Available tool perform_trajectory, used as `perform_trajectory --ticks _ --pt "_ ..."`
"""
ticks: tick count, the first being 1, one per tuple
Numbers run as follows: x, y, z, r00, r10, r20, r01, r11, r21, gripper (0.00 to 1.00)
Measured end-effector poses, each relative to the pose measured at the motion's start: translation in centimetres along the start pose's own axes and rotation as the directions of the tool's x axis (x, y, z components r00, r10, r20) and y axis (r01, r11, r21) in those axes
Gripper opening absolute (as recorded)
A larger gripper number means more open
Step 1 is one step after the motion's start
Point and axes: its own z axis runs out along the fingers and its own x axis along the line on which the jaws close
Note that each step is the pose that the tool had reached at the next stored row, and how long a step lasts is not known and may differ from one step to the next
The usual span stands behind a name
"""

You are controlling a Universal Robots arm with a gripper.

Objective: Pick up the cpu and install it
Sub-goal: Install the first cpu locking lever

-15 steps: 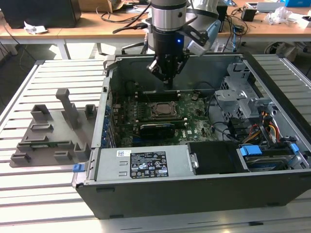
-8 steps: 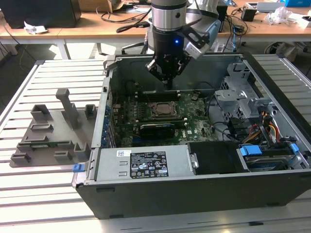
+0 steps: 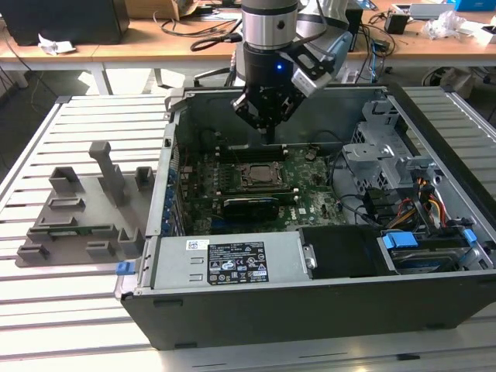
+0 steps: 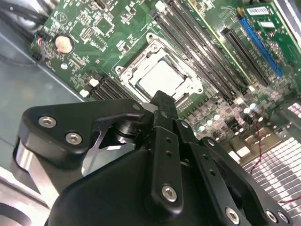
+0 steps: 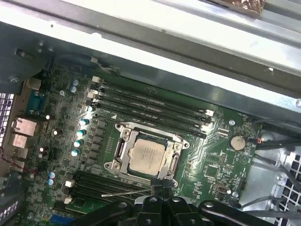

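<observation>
Directly above the motherboard (image 5: pixel 211 155), the arm's black tool (image 3: pixel 269 133) hangs inside the open computer case (image 3: pixel 232 306). Its matte, bolt-studded fingers (image 4: pixel 163 113) are drawn narrow, tips together, with nothing between them. Just beneath those tips lies the cpu (image 4: pixel 162 77), seated flat within the socket frame (image 4: pixel 136 56). It is a small square chip with a smooth silvery-grey metal top and a pale rim. In the first wrist view the cpu (image 5: pixel 146 157) shows a faint print across its face.

The frame around it is bright stamped metal, angular, with notched corners. Beyond it spreads the glossy green board, ruled by long dark memory slots (image 5: pixel 150 106), dotted with silver-capped capacitors (image 5: pixel 82 125) and a round coin cell (image 5: pixel 237 142).

The case is dull grey sheet steel with a black outer wall. It rests on a desk (image 3: pixel 77 325) of ribbed aluminium slats. On the exterior view's left, apart from the case, a grey plastic fixture (image 3: pixel 85 209) with blocky steps and upright posts stands on the slats.
</observation>
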Motion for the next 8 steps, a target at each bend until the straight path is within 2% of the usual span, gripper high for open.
perform_trajectory --ticks 3,4,6,7,8 --pt "0.00 0.00 0.00 0.9983 0.058 -0.0023 -0.058 0.9983 0.0025 0.11" --pt "0.00 0.00 0.01 0.9958 0.092 -0.0036 -0.092 0.9958 0.0040 0.11" --pt "0.01 0.00 0.01 0.9932 0.117 -0.0047 -0.117 0.9932 0.0051 0.11" --pt "0.00 0.01 0.06 0.9904 0.138 -0.0085 -0.138 0.9904 0.0058 0.11" --pt "0.01 0.01 0.14 0.9874 0.157 -0.0216 -0.157 0.9876 0.0056 0.11"
